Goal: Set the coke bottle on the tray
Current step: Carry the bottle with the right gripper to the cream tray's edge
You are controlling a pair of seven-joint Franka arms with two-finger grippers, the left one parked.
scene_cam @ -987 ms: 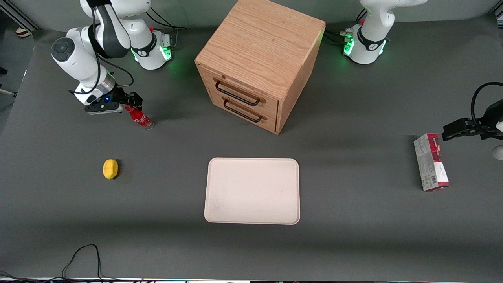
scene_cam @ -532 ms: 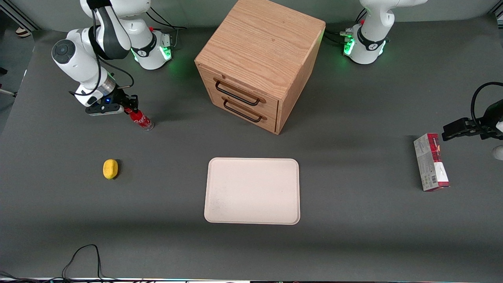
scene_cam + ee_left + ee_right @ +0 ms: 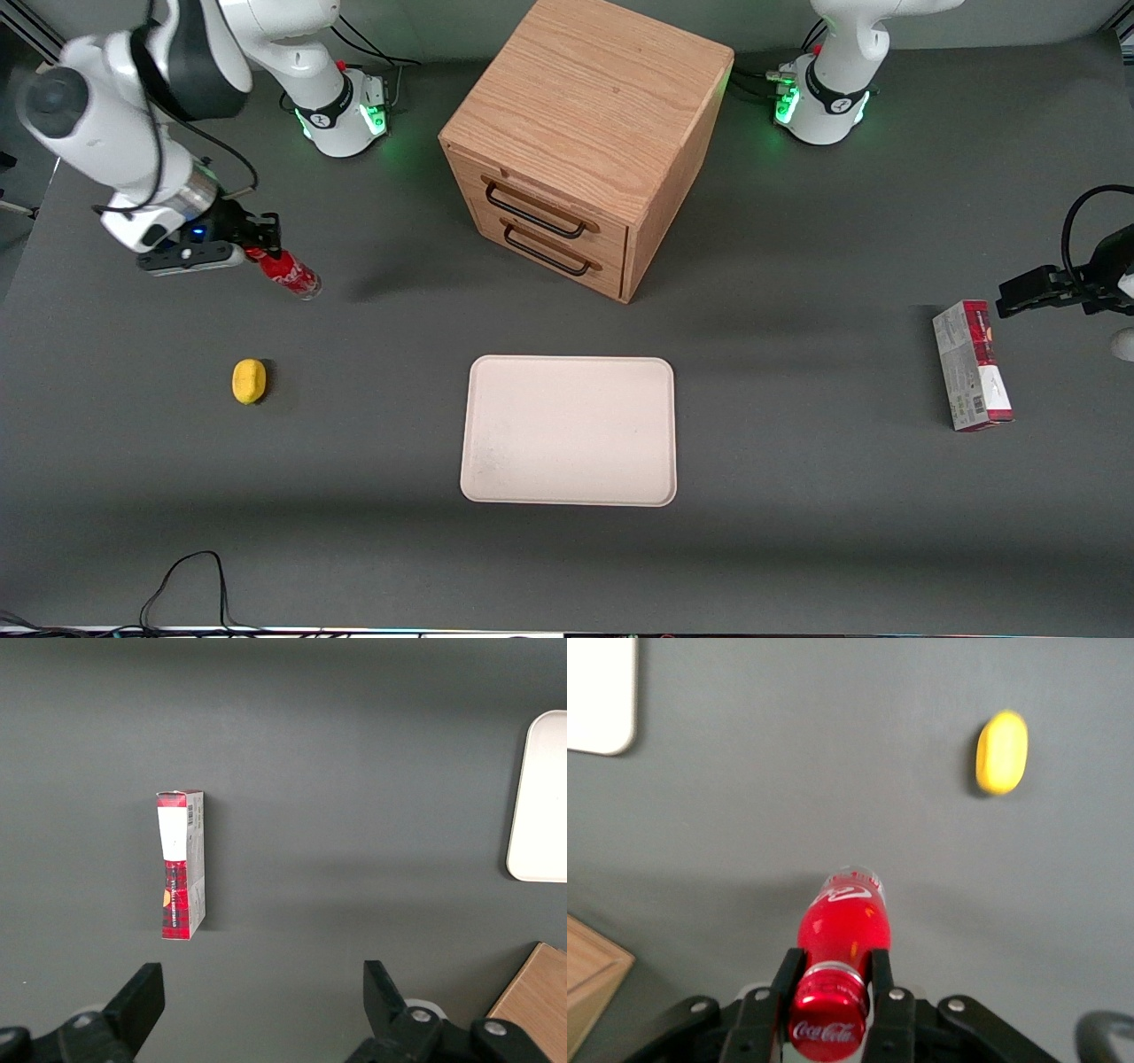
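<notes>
Front view, upper left of frame: gripper [image 3: 258,241] closed around the neck of the coke bottle [image 3: 288,274], just under the red cap. Bottle hangs tilted, clear base pointing toward the middle of the frame; its shadow lies apart from it on the table [image 3: 797,549], so it looks lifted clear.

Right wrist view: fingers [image 3: 893,997] pinch the neck of the coke bottle [image 3: 842,939] on either side, cap facing the camera, white script readable on it. Lemon [image 3: 1002,752] and one rounded corner of the tray [image 3: 601,693] also visible, both resting on the table.

Tray [image 3: 569,431] sits lower centre of the front view, nearer the camera than the wooden drawer cabinet [image 3: 585,142], nothing on it. Bottle is well apart from the tray. Lemon [image 3: 249,381] at left, nearer the camera than the bottle. Red-and-grey carton [image 3: 972,365] lies toward the parked arm's end.
</notes>
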